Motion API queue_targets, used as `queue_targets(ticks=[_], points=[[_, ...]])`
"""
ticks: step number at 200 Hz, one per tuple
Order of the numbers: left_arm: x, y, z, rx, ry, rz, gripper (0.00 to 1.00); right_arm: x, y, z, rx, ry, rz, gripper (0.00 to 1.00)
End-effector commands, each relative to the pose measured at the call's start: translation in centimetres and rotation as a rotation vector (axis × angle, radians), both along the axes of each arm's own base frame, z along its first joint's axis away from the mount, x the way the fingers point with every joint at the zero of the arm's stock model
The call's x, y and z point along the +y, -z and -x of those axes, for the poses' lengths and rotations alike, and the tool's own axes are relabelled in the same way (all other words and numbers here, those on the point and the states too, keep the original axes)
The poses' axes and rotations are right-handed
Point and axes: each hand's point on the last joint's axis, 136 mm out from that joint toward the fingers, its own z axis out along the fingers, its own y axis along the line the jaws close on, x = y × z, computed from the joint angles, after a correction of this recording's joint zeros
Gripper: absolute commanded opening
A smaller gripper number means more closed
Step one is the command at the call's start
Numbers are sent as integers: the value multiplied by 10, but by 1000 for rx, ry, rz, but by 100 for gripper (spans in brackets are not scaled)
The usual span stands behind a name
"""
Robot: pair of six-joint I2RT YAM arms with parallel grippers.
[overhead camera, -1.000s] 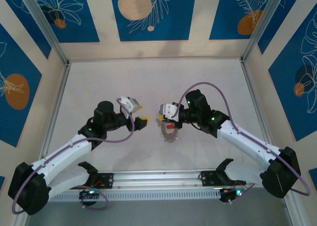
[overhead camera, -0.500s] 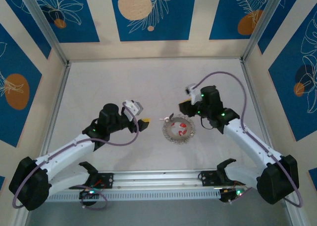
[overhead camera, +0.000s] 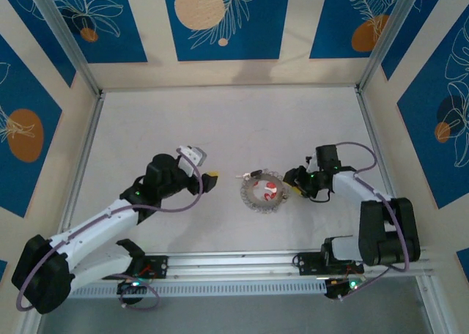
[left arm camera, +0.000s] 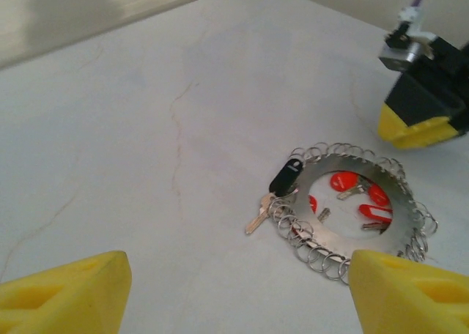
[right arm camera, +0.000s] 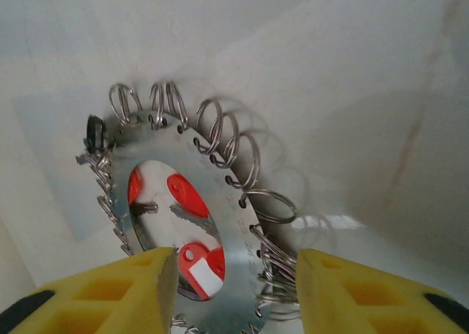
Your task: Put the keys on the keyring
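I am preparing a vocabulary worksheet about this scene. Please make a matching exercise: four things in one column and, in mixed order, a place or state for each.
Things
1. flat silvery metal keyring with wire loops on its rim
2. red plastic key tags
3. black plastic fob with a small metal key
4. left gripper

Places or states
A. open, hovering
B. inside the ring's hole
C. lies flat, surrounding the tags
D. at the ring's rim, on the left arm's side

Pairs: 1-C, 2-B, 3-D, 4-A
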Motion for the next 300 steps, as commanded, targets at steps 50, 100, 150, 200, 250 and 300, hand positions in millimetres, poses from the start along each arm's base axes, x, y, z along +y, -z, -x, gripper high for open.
queue_targets(ticks=[50,100,150,200,250,300], points=[[-40,33,8,485,14,191,81,29,5,2,6,-93,-137,52],[-20,28,1,440,-77,106,84,85,-19,19,-72,-261,-175,51],[13,37,0,466,-178,52,85,141,-44,26,-144,-392,-254,51],[16,44,5,448,-143,-7,84,83,-30,30,-160,-312,-20,47],[9,44,5,417,-91,12,83,81,5,37,-132,-412,106,36],[13,45,15,387,-62,0,82,114,19,37,-120,-488,37,34]])
